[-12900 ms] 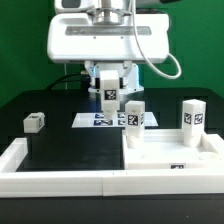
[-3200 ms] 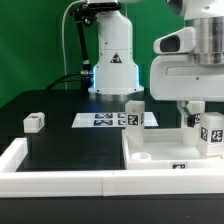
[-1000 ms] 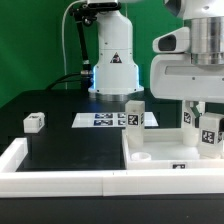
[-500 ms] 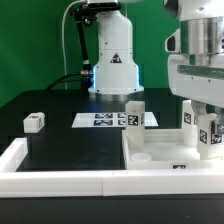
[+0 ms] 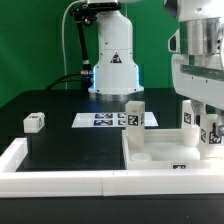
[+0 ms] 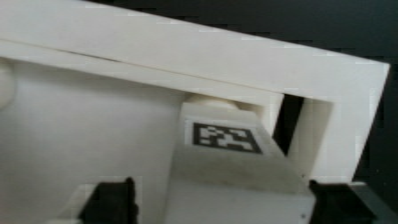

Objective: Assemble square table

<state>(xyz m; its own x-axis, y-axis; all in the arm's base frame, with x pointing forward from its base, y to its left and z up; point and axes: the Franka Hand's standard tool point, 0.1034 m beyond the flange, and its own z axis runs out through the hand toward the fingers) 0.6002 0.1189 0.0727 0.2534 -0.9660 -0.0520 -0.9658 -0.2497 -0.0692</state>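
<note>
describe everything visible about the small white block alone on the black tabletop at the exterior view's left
The small white plastic-looking block leg is boxy and stubby, with black-and-white marker tags on its top and right side. It rests low on the black tabletop, seemingly lying on its side, not upright. Only the tabletop touches it; it sits apart from the long white rim and the marker board.

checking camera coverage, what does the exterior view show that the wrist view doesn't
Only the exterior view: the marker board, a loose leg on the black surface, and an upright leg at the tabletop's corner. Only the wrist view: the gripper seen close, its fingertips apart on either side of a tagged leg. Both: that tagged leg beside the white tabletop rim.
</note>
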